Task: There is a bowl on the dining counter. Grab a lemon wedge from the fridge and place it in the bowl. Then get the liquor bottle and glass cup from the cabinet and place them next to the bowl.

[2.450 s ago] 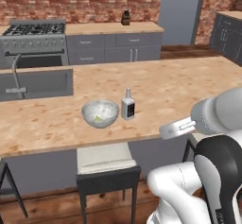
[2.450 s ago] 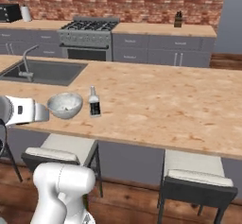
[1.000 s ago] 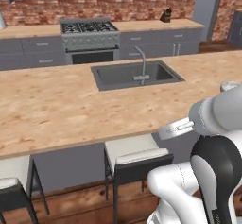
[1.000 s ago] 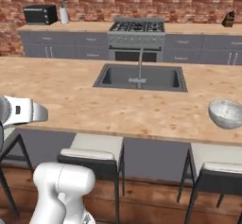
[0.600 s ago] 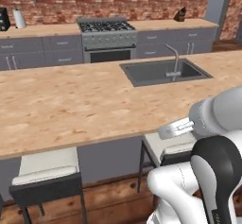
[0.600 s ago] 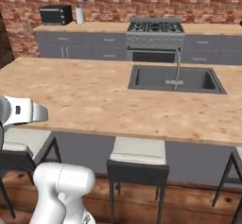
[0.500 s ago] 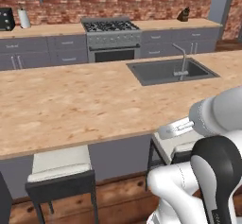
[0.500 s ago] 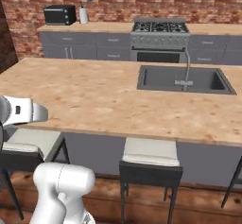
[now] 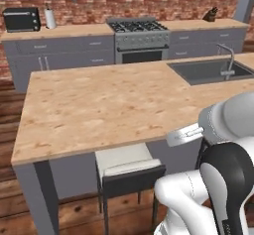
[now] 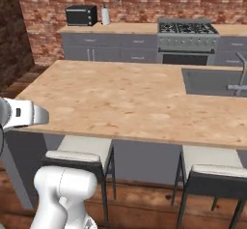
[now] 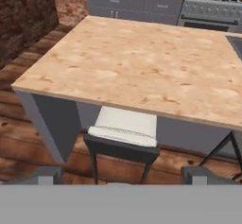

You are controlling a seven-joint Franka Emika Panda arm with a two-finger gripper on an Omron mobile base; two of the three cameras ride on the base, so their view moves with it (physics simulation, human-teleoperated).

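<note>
A: Two stools (image 10: 82, 156) sat tucked under the counter (image 10: 120, 97) in the right base view. Going left to right along the back wall, what was there?

B: A toaster oven (image 9: 21, 19), a paper towel roll (image 9: 49, 17), then the stove (image 9: 138, 39), and the sink (image 9: 213, 70) at the right end of the counter.

A: And the task's things?

B: I could not find the bowl, the lemon wedge, the bottle or the cup in any of these pictures, so I could not tell where they were. The stretch of counter in front of the robot had nothing of the task on it.

A: The gripper (image 11: 122, 173)?

B: Its fingers (image 11: 47, 173) were spread wide apart and carried nothing.

A: So how far along was it?

B: Judging from this alone, no step could be confirmed as done; at least one fetch seemed left
</note>
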